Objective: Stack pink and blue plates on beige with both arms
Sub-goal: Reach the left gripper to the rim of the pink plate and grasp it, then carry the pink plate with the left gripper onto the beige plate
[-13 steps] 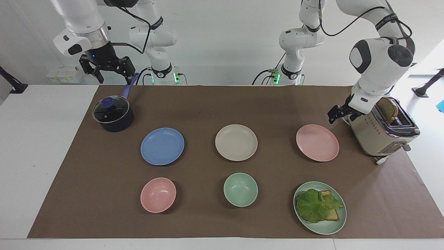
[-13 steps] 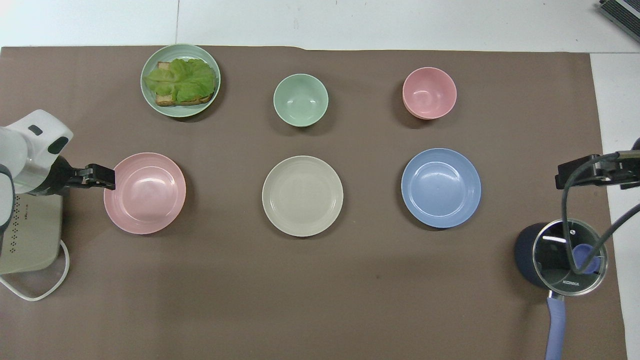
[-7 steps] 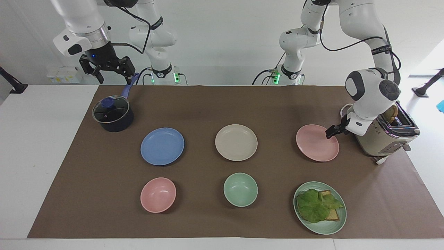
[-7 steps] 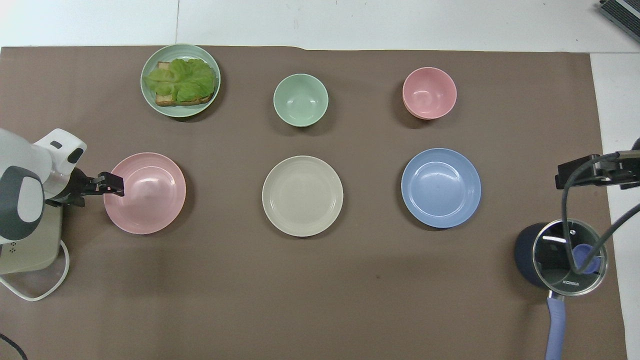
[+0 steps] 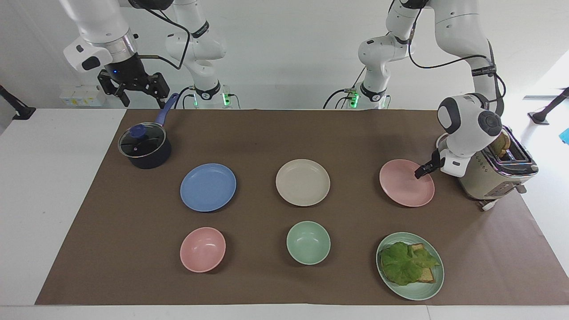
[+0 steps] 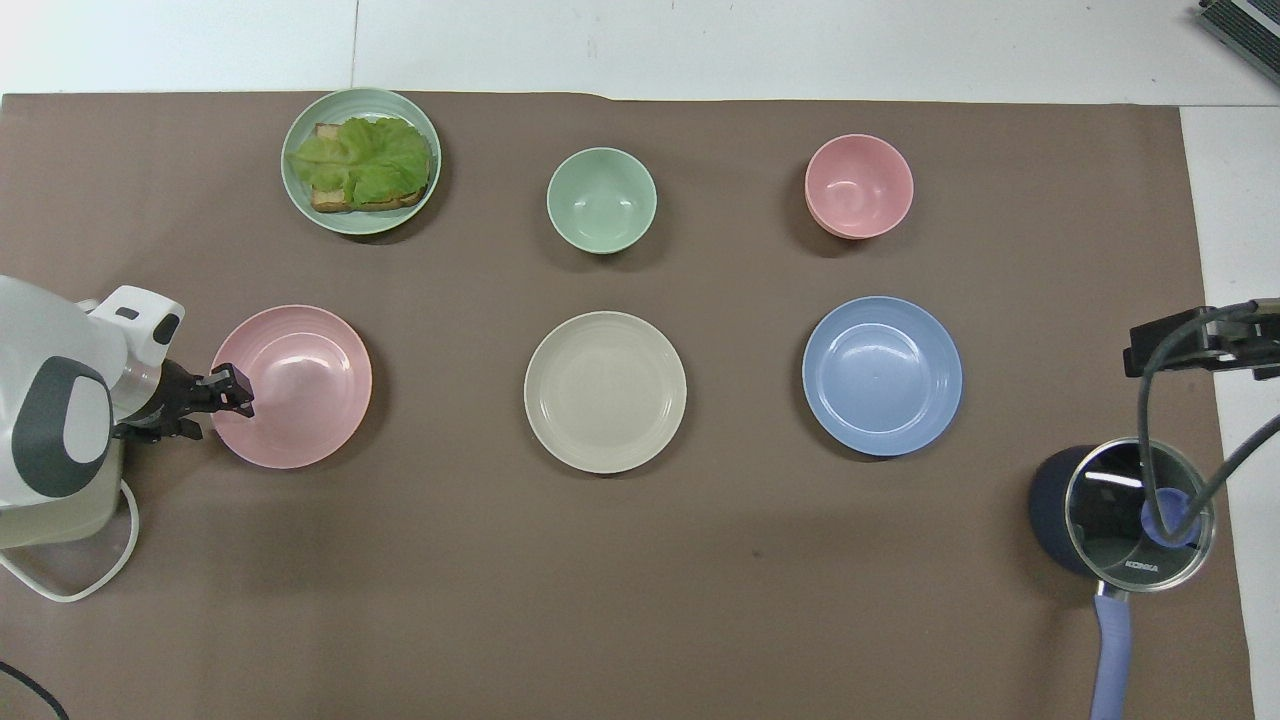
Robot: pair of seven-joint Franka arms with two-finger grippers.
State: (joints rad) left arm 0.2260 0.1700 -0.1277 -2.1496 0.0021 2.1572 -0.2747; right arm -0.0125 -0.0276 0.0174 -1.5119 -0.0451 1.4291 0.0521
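Note:
The pink plate lies toward the left arm's end of the table, the beige plate in the middle, and the blue plate toward the right arm's end, all in one row. My left gripper is low at the pink plate's rim, on the side by the toaster. My right gripper hangs open and empty in the air near the pot, well away from the blue plate.
A toaster stands beside the pink plate, a lidded dark pot nearer to the robots than the blue plate. Farther from the robots are a pink bowl, a mint bowl and a green plate with lettuce and toast.
The left arm has swung down from beside the toaster and brought its gripper onto the pink plate's rim. The right gripper has drifted slightly outward.

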